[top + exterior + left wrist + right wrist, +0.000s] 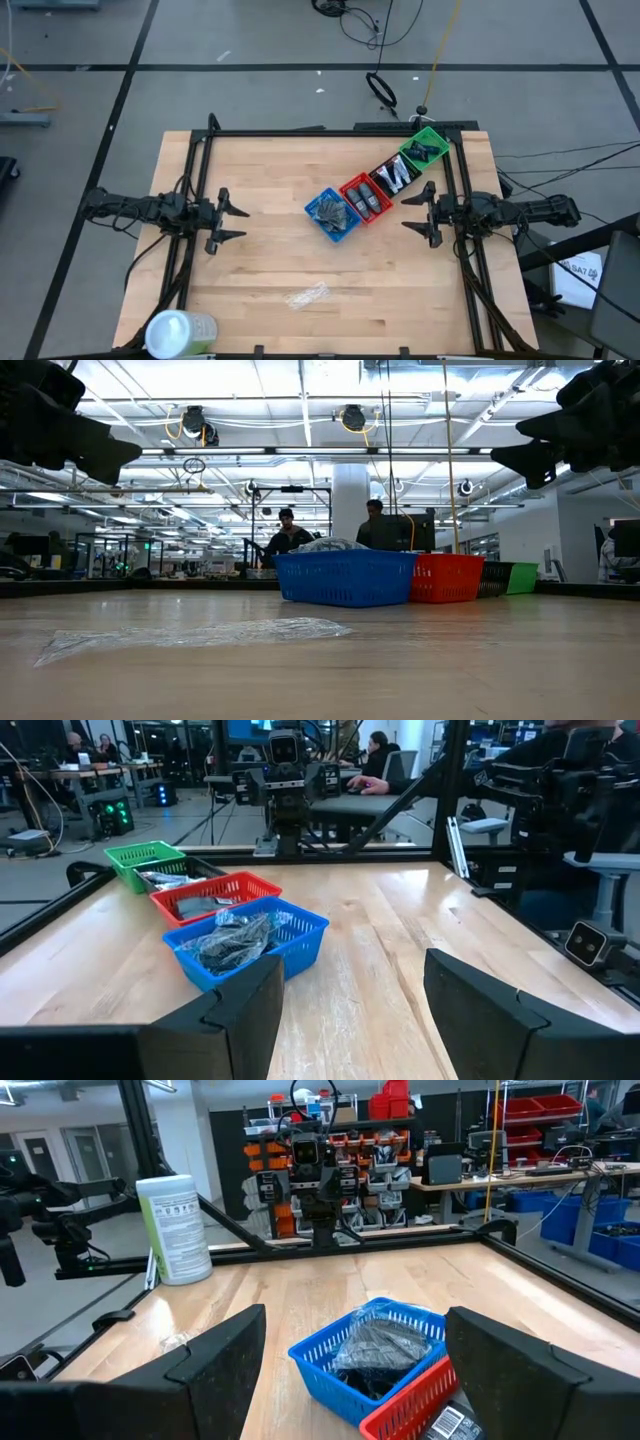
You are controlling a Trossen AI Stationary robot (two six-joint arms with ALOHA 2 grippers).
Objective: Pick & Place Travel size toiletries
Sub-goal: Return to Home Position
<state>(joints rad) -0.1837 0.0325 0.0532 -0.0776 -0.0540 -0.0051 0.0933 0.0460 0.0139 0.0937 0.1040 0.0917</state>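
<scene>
Sorted by kind: toiletries [330,212] inside four bins slanting from desk [260,270] centre toward 1 o'clock, namely blue bin [311,210], red bin [347,185], black bin [375,174] and green bin [430,131]. At 9 o'clock, left fingers [232,211] spread apart, holding nothing. At 3 o'clock, right fingers [415,198] likewise. Probably parked at the edges because nothing loose remains except a wrapper [308,296] at 6 o'clock.

Left arm [140,210] is reaching in level from its own side, with the left tool [238,223] pointing inward at the right arm. Its fingers [240,1020] are standing wide apart, gripping nothing. Right arm [520,212] is mirroring that, with the right tool [408,212] facing the left one, spread wide and empty. Both tools are hanging raised, well apart from each other.
</scene>
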